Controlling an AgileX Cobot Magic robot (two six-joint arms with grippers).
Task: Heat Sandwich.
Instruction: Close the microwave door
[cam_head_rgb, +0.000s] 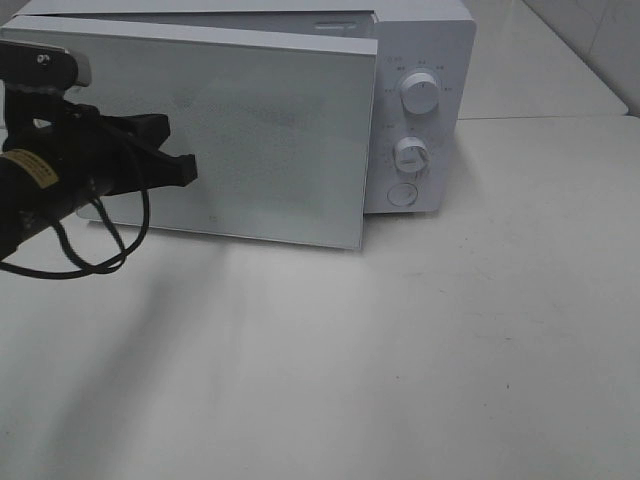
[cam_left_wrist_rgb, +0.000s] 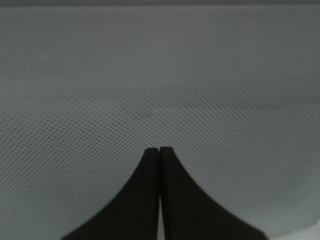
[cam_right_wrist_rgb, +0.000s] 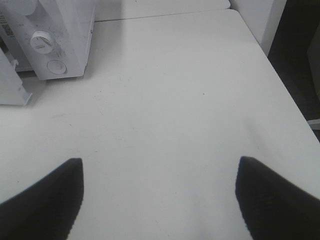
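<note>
The sandwich is out of view in every frame. A white microwave (cam_head_rgb: 425, 60) stands at the back of the table, its glass door (cam_head_rgb: 270, 130) ajar, with the free right edge standing out from the body. My left gripper (cam_head_rgb: 190, 170) is shut with nothing between its fingers, its tips at the dotted door glass on the door's left half. In the left wrist view the closed gripper (cam_left_wrist_rgb: 159, 150) points straight at the door glass (cam_left_wrist_rgb: 150, 75). My right gripper (cam_right_wrist_rgb: 160, 161) hangs open and empty over the bare table (cam_right_wrist_rgb: 165, 100), right of the microwave (cam_right_wrist_rgb: 65, 30).
Two dials (cam_head_rgb: 420, 92) (cam_head_rgb: 411, 155) and a round button (cam_head_rgb: 401, 193) sit on the microwave's control panel. A black cable (cam_head_rgb: 90, 260) loops below my left arm. The table's right edge (cam_right_wrist_rgb: 280, 85) drops off to a dark gap.
</note>
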